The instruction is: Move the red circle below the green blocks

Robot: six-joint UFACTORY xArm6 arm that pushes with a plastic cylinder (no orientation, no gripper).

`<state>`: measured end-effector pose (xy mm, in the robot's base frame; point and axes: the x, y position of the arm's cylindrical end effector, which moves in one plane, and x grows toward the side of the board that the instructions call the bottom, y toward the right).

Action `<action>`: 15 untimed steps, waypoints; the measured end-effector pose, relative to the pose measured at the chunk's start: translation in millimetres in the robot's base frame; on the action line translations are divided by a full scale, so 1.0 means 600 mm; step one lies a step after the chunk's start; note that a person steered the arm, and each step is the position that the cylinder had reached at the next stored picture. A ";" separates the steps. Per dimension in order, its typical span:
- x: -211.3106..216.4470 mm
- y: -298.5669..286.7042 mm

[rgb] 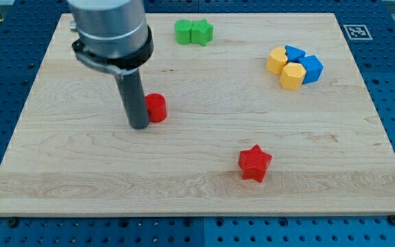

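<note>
The red circle (157, 108) lies on the wooden board (197, 192) left of centre. My tip (138, 125) stands right against its left side, touching or nearly touching it. Two green blocks (193, 31) sit side by side near the view's top, above and to the right of the red circle: a rounded one on the left (184, 31) and a star-like one on the right (201, 31). The rod and arm body hide the board at the upper left.
A red star (254, 163) lies at the lower middle right. A cluster of two yellow blocks (284, 67) and two blue blocks (305, 64) sits at the upper right. A marker tag (354, 31) is beyond the board's top right corner.
</note>
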<state>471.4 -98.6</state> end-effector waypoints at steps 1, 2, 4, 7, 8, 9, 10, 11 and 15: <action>-0.043 0.016; -0.024 0.036; -0.038 0.070; -0.058 0.079; -0.058 0.078; -0.058 0.073; -0.058 0.070; -0.058 0.052; -0.088 0.078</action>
<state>418.5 -52.0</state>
